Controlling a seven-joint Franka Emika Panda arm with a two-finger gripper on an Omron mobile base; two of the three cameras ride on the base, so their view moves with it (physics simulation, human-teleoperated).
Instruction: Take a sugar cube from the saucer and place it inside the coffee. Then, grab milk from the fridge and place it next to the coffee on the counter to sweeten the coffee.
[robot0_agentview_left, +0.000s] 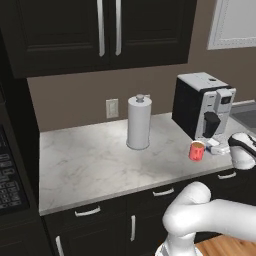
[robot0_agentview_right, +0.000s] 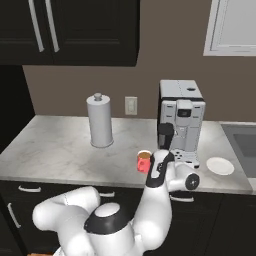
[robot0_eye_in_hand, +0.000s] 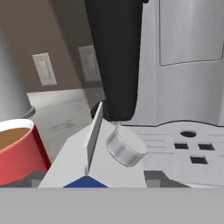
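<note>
counter (robot0_agentview_left: 90, 165): white-grey veined marble over black cabinets with silver bar handles.
paper-towel holder (robot0_agentview_left: 139, 122): upright, mid-counter, near the back wall, well left of the coffee.
wall outlet (robot0_agentview_left: 112, 108): on the brown wall, just left of the holder in the left base view.
coffee (robot0_agentview_left: 197, 150): red mug, brown liquid inside, standing near the counter's front edge, just left of the coffee machine's front. In the hand view it sits at the lower left (robot0_eye_in_hand: 17, 148).
milk (robot0_eye_in_hand: 94, 162): white carton, gabled top, grey round cap, dark blue band at the bottom edge of the hand view. Close under the hand camera, just right of the coffee, in front of the coffee machine's drip tray. In the left base view a white piece beside the mug is likely it; too small to be sure.
gripper (robot0_eye_in_hand: 94, 177): grey finger tips flank the carton on both sides at the bottom of the hand view; jaws spread wide around it. Contact with the carton walls: cannot tell.
coffee machine (robot0_agentview_right: 181, 120): black and silver, at the back of the counter, right of the mug.
saucer (robot0_agentview_right: 220, 165): white dish on the counter, right of the coffee machine, well apart from the coffee.
</note>
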